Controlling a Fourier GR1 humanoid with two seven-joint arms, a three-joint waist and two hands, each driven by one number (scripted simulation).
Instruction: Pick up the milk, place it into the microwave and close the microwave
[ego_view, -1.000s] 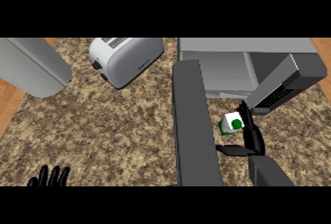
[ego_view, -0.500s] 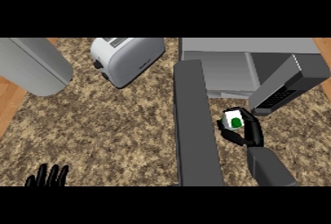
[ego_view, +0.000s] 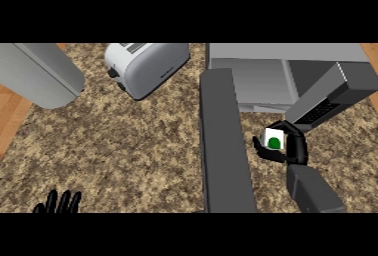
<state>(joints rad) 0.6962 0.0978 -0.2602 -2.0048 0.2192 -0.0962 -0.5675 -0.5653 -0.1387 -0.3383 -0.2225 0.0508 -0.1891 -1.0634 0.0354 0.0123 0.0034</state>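
Speckled brown-and-beige stone countertop (ego_view: 133, 150) across most of the view. Orange-brown wooden surface (ego_view: 10, 117) along the left edge and at the upper right corner. Silver rounded toaster (ego_view: 145, 68) at upper centre, set at an angle. Plain grey slab-shaped body (ego_view: 40, 75) at upper left. Even, soft lighting.

Single head cam, steep down over counter (ego_view: 111, 145).

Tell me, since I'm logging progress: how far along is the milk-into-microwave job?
Grasping looks done: the right hand is curled round the milk. In hand: the milk is held just outside the microwave, in front of its opening. Left: setting the milk inside and swinging the door, which stands open, shut. The left hand rests open at the lower left edge.
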